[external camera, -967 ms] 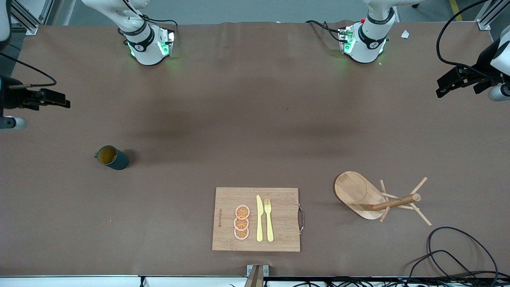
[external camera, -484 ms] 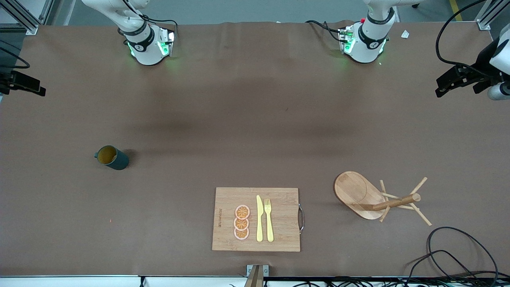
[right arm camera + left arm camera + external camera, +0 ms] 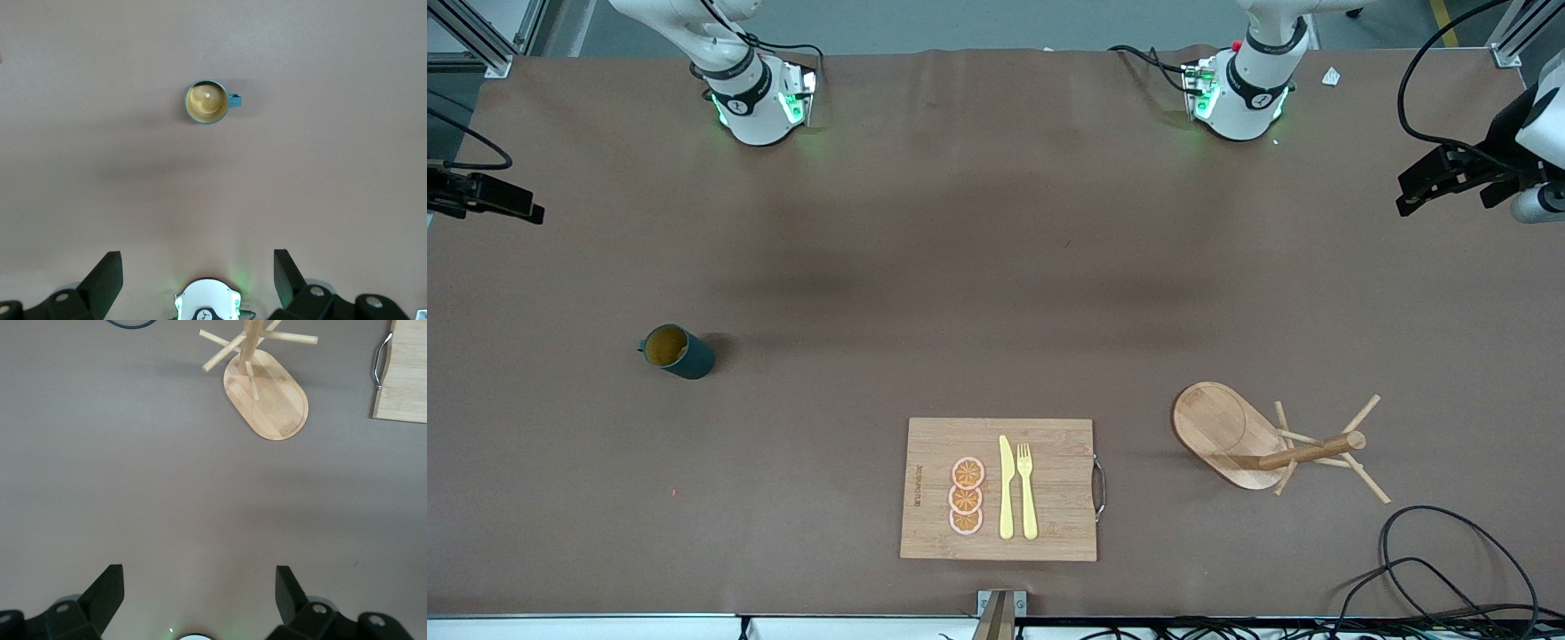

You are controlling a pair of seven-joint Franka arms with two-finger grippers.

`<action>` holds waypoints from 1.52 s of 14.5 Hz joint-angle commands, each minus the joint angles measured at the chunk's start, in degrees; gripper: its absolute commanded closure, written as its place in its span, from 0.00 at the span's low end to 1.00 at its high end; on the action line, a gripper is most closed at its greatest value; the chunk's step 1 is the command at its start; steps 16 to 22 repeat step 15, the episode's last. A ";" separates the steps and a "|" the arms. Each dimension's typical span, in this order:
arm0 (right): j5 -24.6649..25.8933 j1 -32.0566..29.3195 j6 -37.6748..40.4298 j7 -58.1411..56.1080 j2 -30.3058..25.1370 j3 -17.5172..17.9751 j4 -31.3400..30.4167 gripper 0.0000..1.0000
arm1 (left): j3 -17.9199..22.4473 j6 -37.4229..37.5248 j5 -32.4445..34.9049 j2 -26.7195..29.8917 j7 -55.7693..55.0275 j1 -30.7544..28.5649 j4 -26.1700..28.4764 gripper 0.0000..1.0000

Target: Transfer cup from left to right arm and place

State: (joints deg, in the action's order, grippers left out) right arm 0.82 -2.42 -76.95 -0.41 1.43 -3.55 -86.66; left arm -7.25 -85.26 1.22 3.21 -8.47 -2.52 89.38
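Right tool (image 3: 494,197): cut by front view's edge, only dark finger ends visible. Left tool (image 3: 1449,178): wrist runs off frame. Cutting board (image 3: 402,370): only a corner and handle visible in left wrist view. Board's printed mark (image 3: 916,489): too small to read.

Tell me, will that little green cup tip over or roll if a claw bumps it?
The cup stands upright on the table, and looks short and wide, so it probably resists tipping. If knocked over, its round body could roll, though the small handle would likely stop it. It looks hard and stiff, perhaps slippery to grip.
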 commanded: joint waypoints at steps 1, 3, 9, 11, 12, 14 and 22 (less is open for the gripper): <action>-0.56 -0.48 -3.38 1.82 -9.33 0.73 -10.63 0.00 | -0.31 -0.25 -2.18 0.75 1.18 -0.11 0.35 0.00; -1.08 -0.48 -2.86 1.82 -10.39 0.82 -10.63 0.00 | -0.31 -0.78 -2.89 0.75 1.18 -0.11 0.44 0.00; -1.44 -0.30 -3.38 1.47 -11.63 1.09 -9.93 0.00 | -0.40 -0.52 -2.72 0.05 1.26 0.06 -0.08 0.00; -1.26 -0.30 -3.47 1.47 -11.45 1.43 -9.84 0.00 | -0.40 -0.52 -2.63 -0.13 1.27 0.15 -0.35 0.00; -1.26 -0.39 -3.47 1.47 -11.36 1.44 -9.50 0.00 | -0.31 -0.52 -2.72 -0.22 1.35 0.06 -0.61 0.00; -1.26 -0.30 -3.56 1.47 -11.36 1.52 -9.40 0.00 | -0.31 -0.52 -2.72 -0.83 1.35 0.06 -1.49 0.00; -1.26 -0.30 -3.56 1.47 -11.36 1.52 -9.40 0.00 | -0.31 -0.43 -2.72 -0.92 1.27 0.15 -1.67 0.00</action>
